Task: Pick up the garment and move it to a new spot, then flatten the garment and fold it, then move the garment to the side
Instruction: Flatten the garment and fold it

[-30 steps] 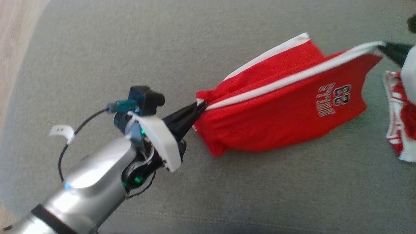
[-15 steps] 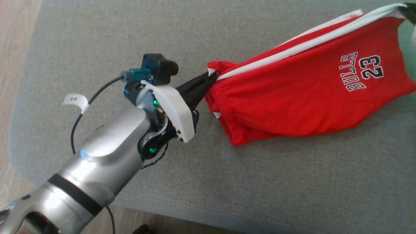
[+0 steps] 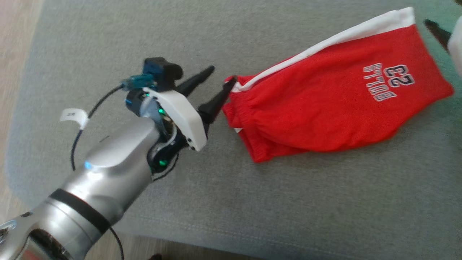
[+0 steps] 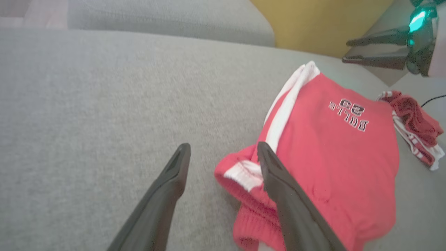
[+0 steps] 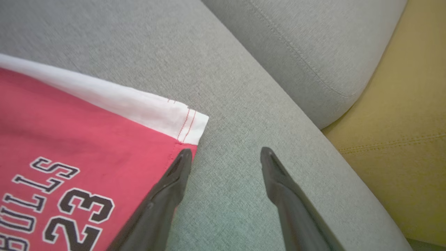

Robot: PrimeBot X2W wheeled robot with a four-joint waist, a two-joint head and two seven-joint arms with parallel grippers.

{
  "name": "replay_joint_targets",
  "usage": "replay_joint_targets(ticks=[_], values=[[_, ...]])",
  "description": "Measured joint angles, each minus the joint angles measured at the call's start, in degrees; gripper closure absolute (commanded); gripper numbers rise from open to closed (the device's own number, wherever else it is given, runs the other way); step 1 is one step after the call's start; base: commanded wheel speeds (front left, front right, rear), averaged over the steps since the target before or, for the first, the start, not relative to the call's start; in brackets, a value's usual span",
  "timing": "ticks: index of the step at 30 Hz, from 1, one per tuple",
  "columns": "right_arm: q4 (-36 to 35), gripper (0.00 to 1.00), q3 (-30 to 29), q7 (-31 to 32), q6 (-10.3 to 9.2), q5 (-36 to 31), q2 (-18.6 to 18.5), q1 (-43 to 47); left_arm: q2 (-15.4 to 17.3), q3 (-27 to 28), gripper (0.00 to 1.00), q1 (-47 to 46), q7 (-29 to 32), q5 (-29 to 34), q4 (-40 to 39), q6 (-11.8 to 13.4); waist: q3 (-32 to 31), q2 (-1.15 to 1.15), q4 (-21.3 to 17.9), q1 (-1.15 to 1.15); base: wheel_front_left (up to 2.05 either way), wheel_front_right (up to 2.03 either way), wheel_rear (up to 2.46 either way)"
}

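My left gripper (image 3: 222, 74) is spread and holds nothing, with one tip at the waistband end of the red shorts (image 3: 325, 108) and the other over the bare grey sofa cushion (image 3: 108, 43). My right gripper (image 5: 226, 151) is spread and empty too, one finger beside the white-striped hem corner. The shorts lie on the cushion between my two grippers, "BULLS 23" print up.
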Motion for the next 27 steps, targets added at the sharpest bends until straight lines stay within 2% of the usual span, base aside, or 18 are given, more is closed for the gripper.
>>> replay_joint_targets(ticks=[8,11,12,18,20,23,27], values=[[4.4,0.0,-4.4,-16.2,0.0,3.2,5.8,4.2,1.0,8.2,0.0,1.1,-3.3,-0.8,0.7,1.7,-5.1,0.0,-4.1,0.0,0.0,0.0,0.0],[5.9,0.0,-6.5,-21.9,0.0,3.1,6.7,5.9,1.4,11.8,0.0,3.5,-3.3,1.9,-1.4,4.1,-7.4,0.0,-5.8,0.0,0.0,0.0,0.0],[5.9,0.0,-6.5,-21.9,0.0,3.1,6.7,5.9,1.4,11.8,0.0,3.5,-3.3,1.9,-1.4,4.1,-7.4,0.0,-5.8,0.0,0.0,0.0,0.0],[9.3,0.0,-13.0,-31.5,0.0,3.4,10.1,12.9,0.9,23.2,0.0,11.0,-3.5,6.7,-7.6,7.7,-12.2,0.0,-9.1,0.0,0.0,0.0,0.0],[10.2,0.0,-15.0,-33.5,0.0,0.8,11.4,15.3,0.7,26.5,0.0,14.3,-3.5,9.5,-9.7,9.1,-13.8,0.0,-10.2,0.0,0.0,0.0,0.0],[10.7,0.0,-21.3,-34.6,0.0,-2.8,13.6,19.5,-0.7,31.9,0.0,19.8,-3.5,13.0,-13.0,10.5,-15.8,0.0,-12.0,0.0,0.0,0.0,0.0],[6.3,0.0,-34.9,-34.6,0.0,-9.2,16.9,27.6,-3.4,37.3,0.0,26.8,-3.5,17.0,-16.1,10.8,-18.3,0.0,-14.3,0.0,0.0,0.0,0.0]])
